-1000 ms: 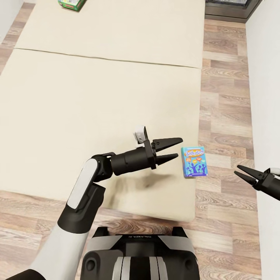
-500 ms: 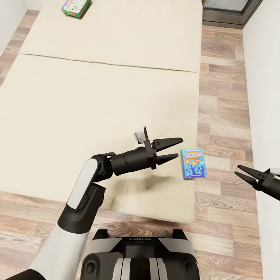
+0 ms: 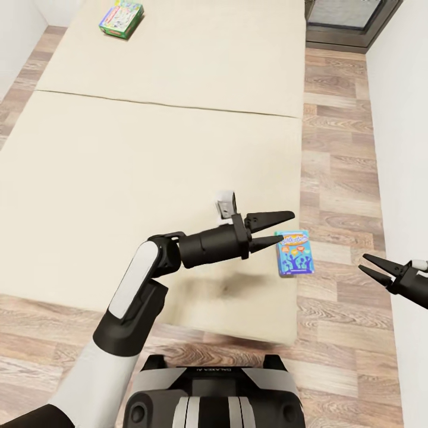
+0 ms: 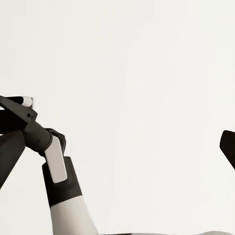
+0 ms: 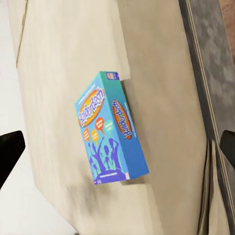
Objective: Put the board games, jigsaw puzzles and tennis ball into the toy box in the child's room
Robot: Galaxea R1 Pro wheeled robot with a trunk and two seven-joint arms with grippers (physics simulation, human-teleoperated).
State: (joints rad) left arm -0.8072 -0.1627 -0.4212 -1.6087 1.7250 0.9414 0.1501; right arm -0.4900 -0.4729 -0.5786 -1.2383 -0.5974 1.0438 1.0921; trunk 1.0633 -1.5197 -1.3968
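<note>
**Left gripper advanced to the blue game box**

Since a second ago, the left gripper [image 3: 276,229] has been carried forward until its fingertips overlap the blue board game [image 3: 293,252] at the bed's [image 3: 148,148] right edge. The forearm is held level, elbow bent, jaws parted, nothing held. The right gripper [image 3: 370,267] is kept over the floor [image 3: 339,178], jaws parted and empty. "Balderdash" is read on the box's face and side. A second board game [image 3: 120,18] lies at the far left of the bed.

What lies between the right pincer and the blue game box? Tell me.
In the head view, bare wood floor separates the open right pincer from the blue game box on the bed's edge.
</note>
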